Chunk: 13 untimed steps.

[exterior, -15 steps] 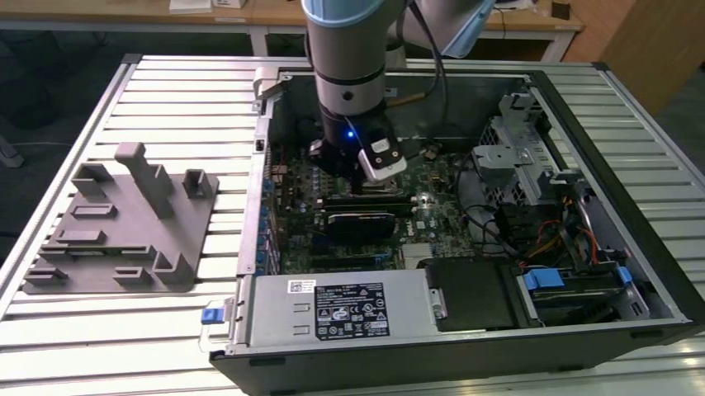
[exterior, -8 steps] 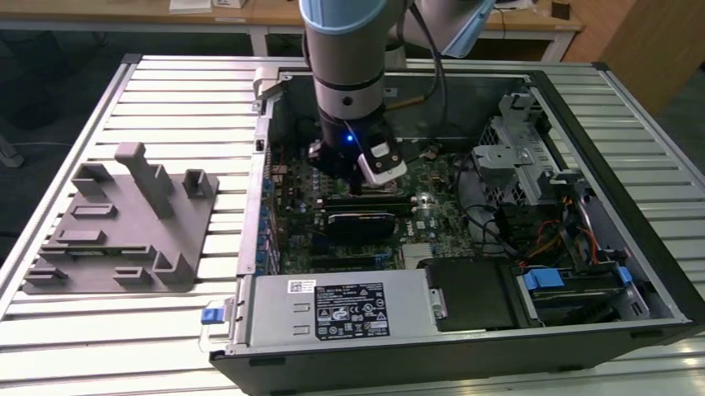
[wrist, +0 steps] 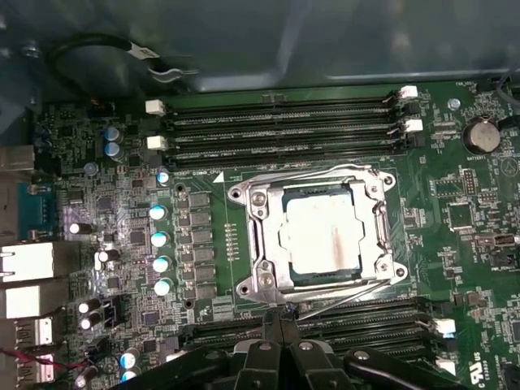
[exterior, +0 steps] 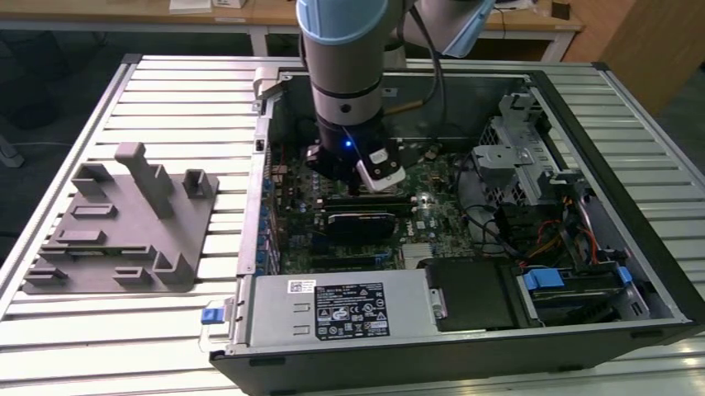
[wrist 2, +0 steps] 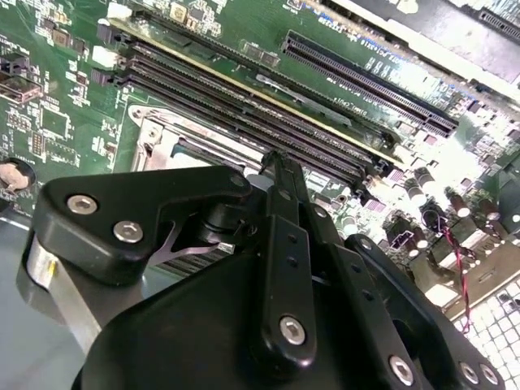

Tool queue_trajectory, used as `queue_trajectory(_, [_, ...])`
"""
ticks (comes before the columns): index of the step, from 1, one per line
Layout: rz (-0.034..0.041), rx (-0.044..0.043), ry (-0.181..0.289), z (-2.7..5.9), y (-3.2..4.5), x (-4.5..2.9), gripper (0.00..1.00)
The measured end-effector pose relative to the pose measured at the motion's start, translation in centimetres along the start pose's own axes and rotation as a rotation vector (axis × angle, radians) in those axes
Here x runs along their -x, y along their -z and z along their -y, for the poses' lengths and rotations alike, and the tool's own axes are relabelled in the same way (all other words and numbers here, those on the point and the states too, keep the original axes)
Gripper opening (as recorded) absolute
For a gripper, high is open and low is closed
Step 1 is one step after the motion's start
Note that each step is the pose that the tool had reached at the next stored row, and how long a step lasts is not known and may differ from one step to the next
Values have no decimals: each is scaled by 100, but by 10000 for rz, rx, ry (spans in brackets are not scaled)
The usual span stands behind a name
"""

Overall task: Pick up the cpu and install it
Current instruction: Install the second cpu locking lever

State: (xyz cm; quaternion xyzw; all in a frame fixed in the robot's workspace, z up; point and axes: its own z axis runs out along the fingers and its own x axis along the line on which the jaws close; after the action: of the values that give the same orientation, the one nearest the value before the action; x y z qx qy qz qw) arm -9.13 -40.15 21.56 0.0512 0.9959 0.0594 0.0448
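The cpu (wrist: 321,236), a silvery square chip, lies flat inside the metal socket frame (wrist: 253,203) on the green motherboard (wrist: 455,244). My gripper (wrist: 276,325) hangs just beside one edge of that frame, its black fingers pressed together with nothing between them. In the second wrist view, the gripper (wrist 2: 273,161) and its black linkage cover most of the socket frame (wrist 2: 162,134). In the exterior view the gripper (exterior: 369,188) reaches down into the open computer case (exterior: 617,206), over the middle of the board.
Memory slots (wrist: 284,122) run along both sides of the socket. A grey plastic holder block (exterior: 121,223) sits on the slatted table at the exterior view's left. The power supply (exterior: 330,309), drive cage (exterior: 518,157) and cables (exterior: 551,239) crowd the case.
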Motion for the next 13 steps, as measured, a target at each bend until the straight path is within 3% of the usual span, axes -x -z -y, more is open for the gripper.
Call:
queue_trajectory(6, [-29, 163, 97, 53, -50, -52, 11])
queue_trajectory(13, [-77, 545, 164, 63, -100, -88, 11])
